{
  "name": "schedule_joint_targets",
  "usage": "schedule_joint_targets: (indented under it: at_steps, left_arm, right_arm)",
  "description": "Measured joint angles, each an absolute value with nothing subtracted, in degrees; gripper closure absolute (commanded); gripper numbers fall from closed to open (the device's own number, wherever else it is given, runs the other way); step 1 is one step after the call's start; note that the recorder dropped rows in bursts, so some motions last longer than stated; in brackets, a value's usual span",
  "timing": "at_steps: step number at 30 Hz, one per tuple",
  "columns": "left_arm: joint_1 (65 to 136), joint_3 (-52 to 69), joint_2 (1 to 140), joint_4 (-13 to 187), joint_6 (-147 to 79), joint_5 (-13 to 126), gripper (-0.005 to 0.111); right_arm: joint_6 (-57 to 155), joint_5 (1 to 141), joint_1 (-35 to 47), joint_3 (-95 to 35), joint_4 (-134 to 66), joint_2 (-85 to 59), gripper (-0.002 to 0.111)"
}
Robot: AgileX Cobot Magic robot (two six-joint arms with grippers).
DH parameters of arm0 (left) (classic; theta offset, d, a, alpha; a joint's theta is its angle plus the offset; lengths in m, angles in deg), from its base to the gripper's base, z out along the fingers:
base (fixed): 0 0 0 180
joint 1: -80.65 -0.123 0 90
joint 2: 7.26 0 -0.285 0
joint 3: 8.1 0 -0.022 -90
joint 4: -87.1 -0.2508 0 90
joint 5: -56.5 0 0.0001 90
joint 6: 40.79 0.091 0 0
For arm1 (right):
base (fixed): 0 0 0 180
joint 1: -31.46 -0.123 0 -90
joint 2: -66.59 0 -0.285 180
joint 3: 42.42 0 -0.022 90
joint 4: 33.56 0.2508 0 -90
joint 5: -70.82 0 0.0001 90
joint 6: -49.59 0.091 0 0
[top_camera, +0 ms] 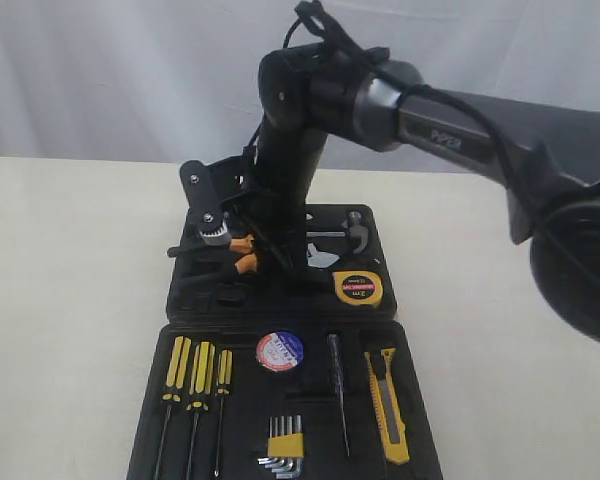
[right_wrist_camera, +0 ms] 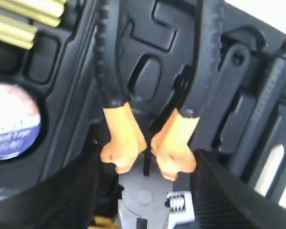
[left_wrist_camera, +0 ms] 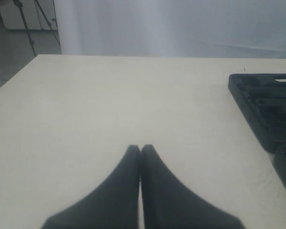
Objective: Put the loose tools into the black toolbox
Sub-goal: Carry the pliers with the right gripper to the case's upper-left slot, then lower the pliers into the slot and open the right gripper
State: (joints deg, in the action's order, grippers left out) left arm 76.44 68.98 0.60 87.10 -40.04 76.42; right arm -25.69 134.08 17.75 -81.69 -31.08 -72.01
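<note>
While my right arm reaches across the table [top_camera: 70, 300] to the open black toolbox [top_camera: 195, 300], my holdings and the contents stand as follows.

1. Right gripper [right_wrist_camera: 147, 160]: jaws set wide, with one finger against each outer side of the black-orange-handled pliers [right_wrist_camera: 126, 140] at their orange necks. I am gripping them. The handles splay apart and point toward the left edge of the toolbox half farther from the exterior camera. I cannot tell whether the pliers sit in a recess or hang just above it.
2. Left gripper [left_wrist_camera: 140, 151]: fingers pressed together with nothing between them, over bare table. A corner of the toolbox shows in its view, well apart from it.
3. Yellow tape measure [top_camera: 360, 288]: farther half, right side, just beside the hinge line.
4. Tape roll [top_camera: 280, 351]: nearer half, in a round recess near the middle, label up.
5. Yellow-black utility knife [top_camera: 387, 405]: nearer half, right side, lying lengthwise.
6. Three screwdrivers [top_camera: 195, 375]: nearer half, left side, side by side.
7. Hex key set [top_camera: 283, 440]: nearer half, by the front edge.
8. Slim driver [top_camera: 337, 400]: between the tape roll and the knife.
9. Hammer [top_camera: 355, 225] and adjustable wrench [top_camera: 320, 255]: farther half, with the wrench just beside the pliers' head.
</note>
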Motion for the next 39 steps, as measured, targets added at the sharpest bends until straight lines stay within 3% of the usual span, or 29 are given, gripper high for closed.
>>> schedule_joint_targets:
  at_steps: [11,39]
  left_arm:
    - [76.44,68.98,0.6,87.1,-40.04,76.42,0.107]
    - [76.44,68.98,0.6,87.1,-40.04,76.42,0.107]
  right_arm:
    - [-16.15,134.57,17.62,-90.62,-30.62,-80.79,0.109]
    - [-8.21,140.3,17.62,-91.79,-34.58,-83.41,0.108]
